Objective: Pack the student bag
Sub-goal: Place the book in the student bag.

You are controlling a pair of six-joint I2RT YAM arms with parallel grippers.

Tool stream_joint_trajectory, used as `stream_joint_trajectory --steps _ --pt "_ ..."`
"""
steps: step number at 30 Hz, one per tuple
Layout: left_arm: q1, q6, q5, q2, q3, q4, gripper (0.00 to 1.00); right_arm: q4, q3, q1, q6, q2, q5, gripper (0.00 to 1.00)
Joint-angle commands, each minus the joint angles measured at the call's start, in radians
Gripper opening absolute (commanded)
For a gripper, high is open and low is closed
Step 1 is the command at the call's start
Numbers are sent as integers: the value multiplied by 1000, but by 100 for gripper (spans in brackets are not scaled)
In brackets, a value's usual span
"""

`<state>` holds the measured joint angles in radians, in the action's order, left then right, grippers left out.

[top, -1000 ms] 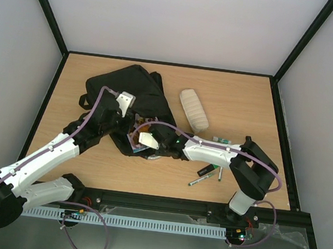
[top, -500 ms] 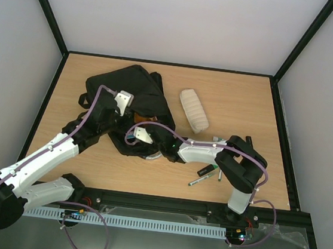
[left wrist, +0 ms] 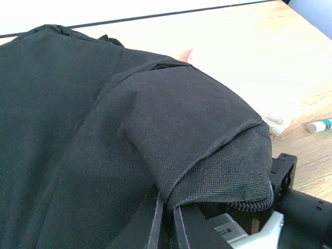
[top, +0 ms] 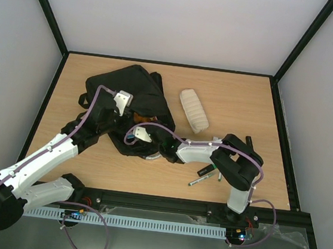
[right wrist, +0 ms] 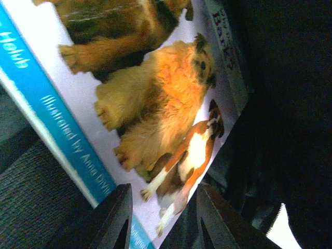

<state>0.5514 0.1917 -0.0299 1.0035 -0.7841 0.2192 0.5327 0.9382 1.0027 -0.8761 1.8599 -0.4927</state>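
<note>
Left of centre on the counter [top: 247, 103] lies the student bag [top: 128, 87], black and slumped, its mouth facing the arms. Left pincer [left wrist: 167, 220]: pressed together on a fold of the bag's fabric at the mouth rim, holding that flap raised. Right pincer [right wrist: 163, 218]: reaching into the bag's mouth, fingers apart with the corner of a picture book [right wrist: 155, 93] (dogs on its cover) between them; whether they clamp it cannot be told. Right of the bag and apart from it lies a white ribbed pouch [top: 194, 110]. Nearer the arms, several pens [top: 204, 177] lie loose beside the right arm.
</note>
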Motion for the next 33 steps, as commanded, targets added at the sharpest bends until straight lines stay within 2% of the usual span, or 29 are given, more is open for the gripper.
stream_joint_trajectory --steps 1,3,5,10,12,22,33 --pt "-10 5 -19 -33 -1 -73 3 -228 37 5 107 -107 129 34" --pt "-11 5 -19 -32 -2 -73 2 -349 61 6 146 -130 180 34" --pt "-12 4 -16 -32 -3 -73 2 -402 64 5 161 -139 206 28" --pt "-13 7 -12 -34 -3 -73 2 -418 25 5 150 -134 212 5" --pt "-13 7 -12 -34 -2 -74 2 -414 24 6 148 -118 199 1" --pt "-15 4 -8 -36 0 -73 2 -350 104 -28 171 11 104 1" --pt "-15 3 21 -30 1 -77 2 -247 207 -58 162 132 77 1"
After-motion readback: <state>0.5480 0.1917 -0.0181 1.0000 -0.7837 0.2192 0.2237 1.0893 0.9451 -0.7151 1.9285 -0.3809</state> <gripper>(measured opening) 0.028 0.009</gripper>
